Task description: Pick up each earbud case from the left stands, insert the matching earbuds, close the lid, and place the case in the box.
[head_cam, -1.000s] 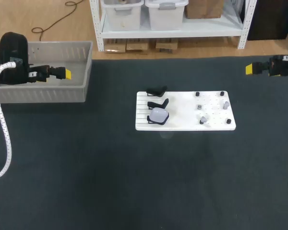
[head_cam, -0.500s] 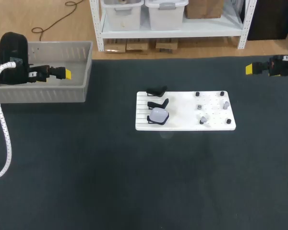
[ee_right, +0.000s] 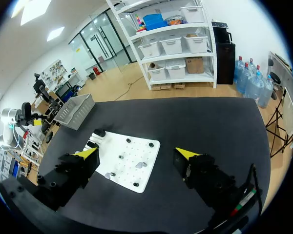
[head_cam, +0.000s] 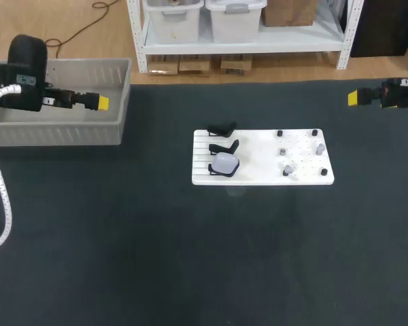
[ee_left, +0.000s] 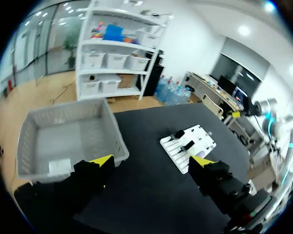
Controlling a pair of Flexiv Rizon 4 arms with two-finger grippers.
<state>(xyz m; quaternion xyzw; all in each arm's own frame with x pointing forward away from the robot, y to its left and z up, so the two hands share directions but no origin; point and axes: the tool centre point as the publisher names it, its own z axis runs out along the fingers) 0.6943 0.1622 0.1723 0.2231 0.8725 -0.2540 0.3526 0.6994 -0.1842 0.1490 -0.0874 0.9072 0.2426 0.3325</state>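
- The left gripper (head_cam: 100, 102) hangs released, its yellow-tipped fingers spread, above the inside of the grey plastic box (head_cam: 68, 132) at the far left of the black-covered table (head_cam: 190, 258).
- In the left wrist view the same gripper (ee_left: 151, 163) has nothing between its fingers. The grey box (ee_left: 119, 141) lies just ahead of it, with a small whitish object (ee_left: 58, 166) on its floor; what that object is cannot be told.
- The right gripper (head_cam: 353, 98) hovers at the far right edge of the table, well apart from everything. In its wrist view the right gripper (ee_right: 136, 153) is likewise spread and empty.
- A white rectangular board (head_cam: 258, 156) sits mid-table.
- On the board's left part stand three black stands. The pale rounded earbud case (head_cam: 225, 163) rests on the nearest one, while the middle stand (head_cam: 226, 146) and the far stand (head_cam: 222, 128) are bare.
- Small dark and grey pieces (head_cam: 283, 151) dot the board's right half, too small to tell apart.
- From the right wrist, the white board (ee_right: 124, 163) lies ahead between the fingers.
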